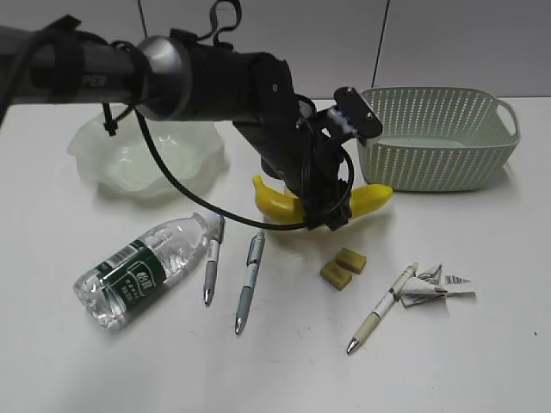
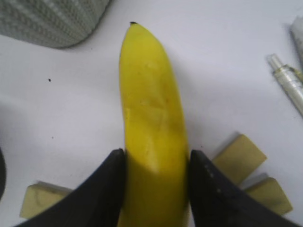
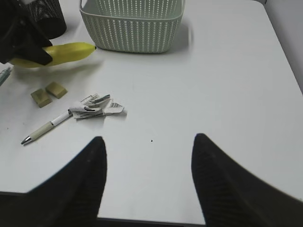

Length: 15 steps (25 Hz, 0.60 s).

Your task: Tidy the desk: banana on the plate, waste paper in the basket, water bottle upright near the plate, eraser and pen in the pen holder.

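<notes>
White tabletop [image 1: 482, 344] fills the scene, with a pale grey wall behind it. At its middle the left claw [image 1: 323, 211] is clenched on the banana [image 1: 370, 200], the two black fingers [image 2: 94, 189] pressing against the fruit's sides in the left wrist view; whether the banana rests on the tabletop or is lifted clear I cannot tell. The right claw [image 3: 149, 175] hangs released above bare tabletop, its jaws spread wide with nothing between them. The pale green ruffled plate [image 1: 142, 155] sits at the far left, and the green perforated basket [image 1: 439, 138] stands at the far right, just beside the banana's tip. The water bottle [image 1: 146, 271] lies on its side at the near left, with two pens [image 1: 250, 280] next to it. Two small tan erasers [image 1: 343, 267] lie just in front of the banana. A third pen [image 1: 383, 308] touches the crumpled waste paper [image 1: 435, 286] at the right. The black mesh pen holder [image 3: 45, 16] shows best in the right wrist view, behind the left arm.
</notes>
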Motion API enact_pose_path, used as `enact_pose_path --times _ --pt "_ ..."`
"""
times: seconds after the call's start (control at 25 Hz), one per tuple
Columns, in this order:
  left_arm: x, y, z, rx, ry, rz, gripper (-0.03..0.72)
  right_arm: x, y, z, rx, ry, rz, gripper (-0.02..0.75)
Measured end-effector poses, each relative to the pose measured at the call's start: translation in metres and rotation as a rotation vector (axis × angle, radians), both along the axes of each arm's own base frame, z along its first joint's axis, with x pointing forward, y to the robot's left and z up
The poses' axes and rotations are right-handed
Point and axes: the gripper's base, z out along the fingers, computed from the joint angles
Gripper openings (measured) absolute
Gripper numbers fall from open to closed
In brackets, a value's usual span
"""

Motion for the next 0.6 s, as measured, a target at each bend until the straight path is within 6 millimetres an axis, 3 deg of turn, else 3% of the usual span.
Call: enact_pose_path --times 0.4,0.6 --pt "-0.027 0.019 0.096 -0.024 0.005 -0.062 0.312 0.0 0.0 0.0 0.0 0.0 0.0 0.456" --pt "-0.043 0.044 0.154 -0.033 -0.028 -0.032 0.312 0.0 0.0 0.0 0.0 0.0 0.0 0.456"
